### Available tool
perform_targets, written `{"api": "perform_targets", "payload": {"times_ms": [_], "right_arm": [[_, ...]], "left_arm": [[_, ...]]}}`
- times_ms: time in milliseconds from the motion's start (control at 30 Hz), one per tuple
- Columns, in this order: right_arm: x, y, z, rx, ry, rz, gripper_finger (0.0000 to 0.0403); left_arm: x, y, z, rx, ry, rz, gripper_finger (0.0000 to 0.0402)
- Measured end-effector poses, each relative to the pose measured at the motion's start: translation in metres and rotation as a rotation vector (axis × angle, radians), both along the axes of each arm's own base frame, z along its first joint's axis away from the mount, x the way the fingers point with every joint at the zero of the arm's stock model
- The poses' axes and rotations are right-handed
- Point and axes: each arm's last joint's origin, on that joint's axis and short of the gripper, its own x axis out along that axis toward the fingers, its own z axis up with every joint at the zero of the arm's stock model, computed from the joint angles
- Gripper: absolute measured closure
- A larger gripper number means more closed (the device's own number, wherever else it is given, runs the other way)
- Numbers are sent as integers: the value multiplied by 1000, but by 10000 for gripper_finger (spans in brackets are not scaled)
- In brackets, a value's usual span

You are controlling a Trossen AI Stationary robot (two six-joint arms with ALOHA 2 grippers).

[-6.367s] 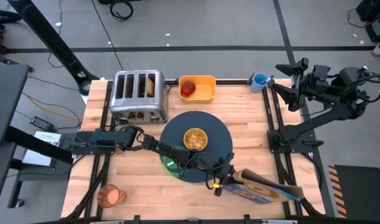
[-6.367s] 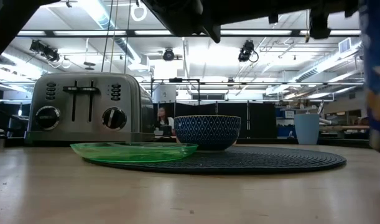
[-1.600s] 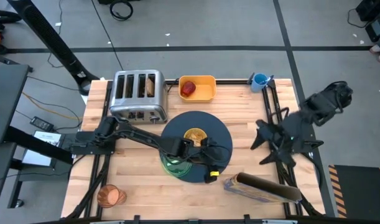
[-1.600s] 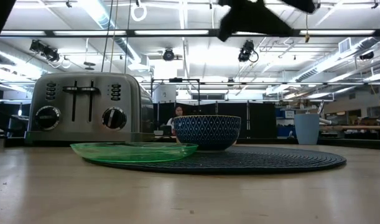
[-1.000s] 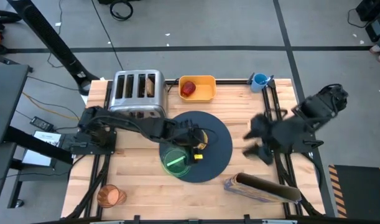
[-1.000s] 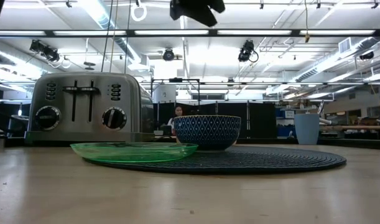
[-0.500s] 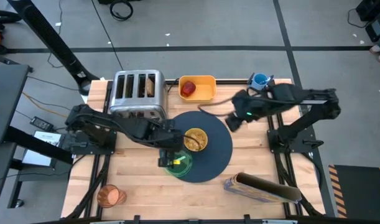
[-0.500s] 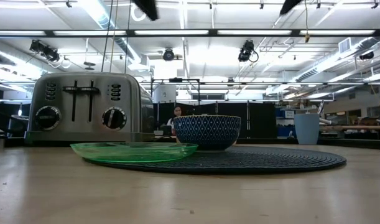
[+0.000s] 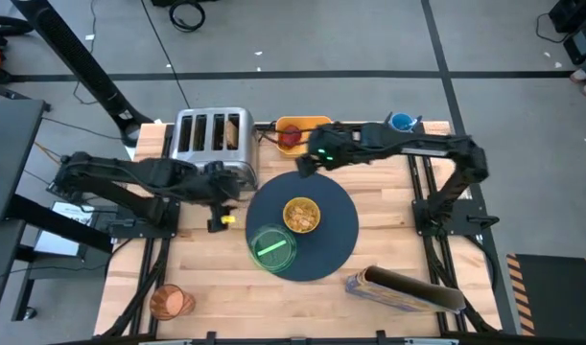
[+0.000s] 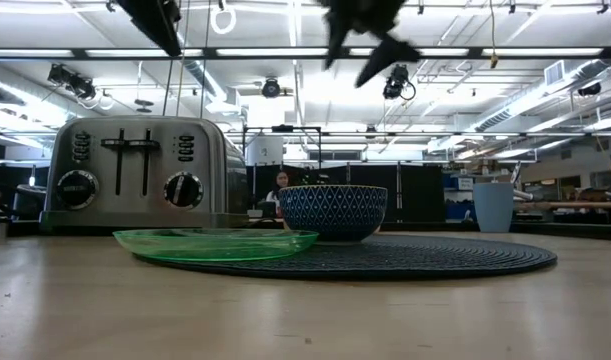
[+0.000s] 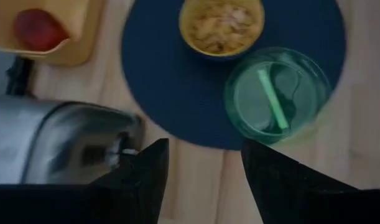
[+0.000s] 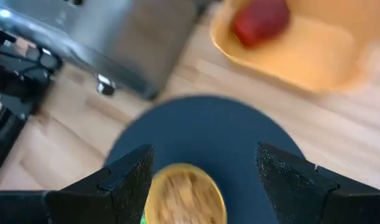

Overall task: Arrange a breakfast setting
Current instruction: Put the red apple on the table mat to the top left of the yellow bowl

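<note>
A dark blue-grey round mat lies mid-table. On it stand a cereal bowl and a translucent green plate, whose near-left part overhangs the mat's edge. A toast slice stands in a slot of the toaster. The red apple lies in a yellow tray. An amber cup stands at the near left. My left gripper hovers open in front of the toaster, left of the mat. My right gripper hovers open over the mat's far edge, beside the tray.
A cereal box lies on its side at the near right. A blue cup stands at the far right corner. Bare wood shows right of the mat and along the near edge.
My left gripper has drawn back from above the plate toward the table's left edge, ending in front of the toaster. My right gripper has swung from the table's right side toward the left, to the yellow tray. Bowl and plate have stayed put.
</note>
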Motion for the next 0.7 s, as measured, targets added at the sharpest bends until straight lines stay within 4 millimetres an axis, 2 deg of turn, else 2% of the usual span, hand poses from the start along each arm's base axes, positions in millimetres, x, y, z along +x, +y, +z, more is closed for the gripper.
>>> {"api": "perform_targets", "payload": {"times_ms": [133,233,433,700], "right_arm": [[37,-31,-15,-47,-98,-3,119],[56,-56,-26,-88,-156,-19,119],[69,-98,-52,-22,-215,-184,119],[80,-124,-89,71,-231,-341,119]], "left_arm": [[-21,12,-2,-1,-14,45,194],[-34,17,-1,3,-21,61,194],[-50,27,7,0,-77,107,194],[-60,37,9,41,-52,136,193]]}}
